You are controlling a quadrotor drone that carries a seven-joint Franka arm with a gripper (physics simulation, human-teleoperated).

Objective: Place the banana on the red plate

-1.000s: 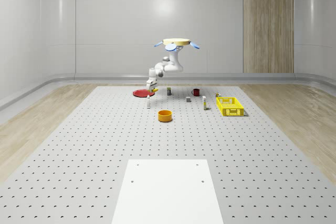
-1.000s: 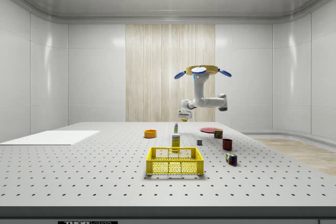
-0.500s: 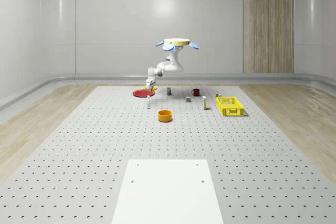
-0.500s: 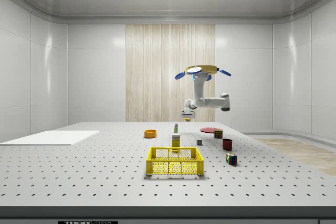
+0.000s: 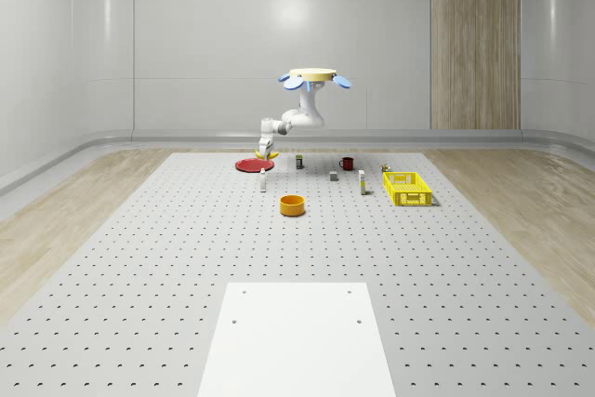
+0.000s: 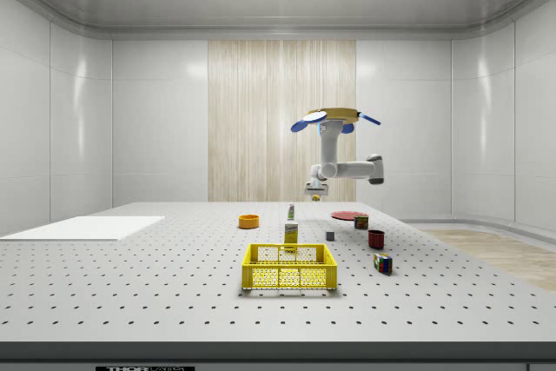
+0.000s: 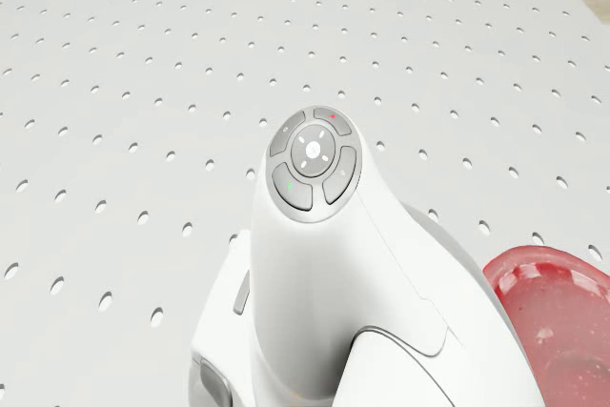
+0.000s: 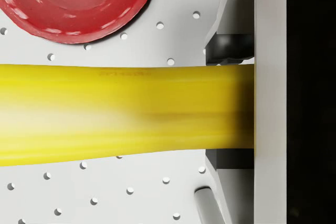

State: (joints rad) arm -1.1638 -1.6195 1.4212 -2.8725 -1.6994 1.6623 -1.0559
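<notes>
1. Over the far end of the perforated grey table [image 5: 139, 258], the yellow-topped, blue-rotor drone [image 5: 311, 75] is seen hovering w/ its white arm bent down toward the whole-scene view's left.
2. At the arm's tip, the white two-finger gripper [image 5: 266, 150] is pinched on the long, smooth yellow banana [image 8: 121, 111]; the fruit is carried in the air, clear of the table, near the flat, glossy red plate [image 5: 252, 165] but not yet over its middle, judging by the wrist view.
3. Handling, as judged: the banana is prob. light, firm enough to be carried but soft under hard pressure, w/ a smooth skin that could slip. It seems to be gripped near its middle, so its length hangs out to both sides and some droop or swing is likely. An end hold would be less steady.
4. Further right in the whole-scene view, an orange bowl [image 5: 293, 205], a dark red mug [image 5: 347, 163] and a yellow mesh crate [image 5: 408, 188] are seen, well apart from the plate.
</notes>
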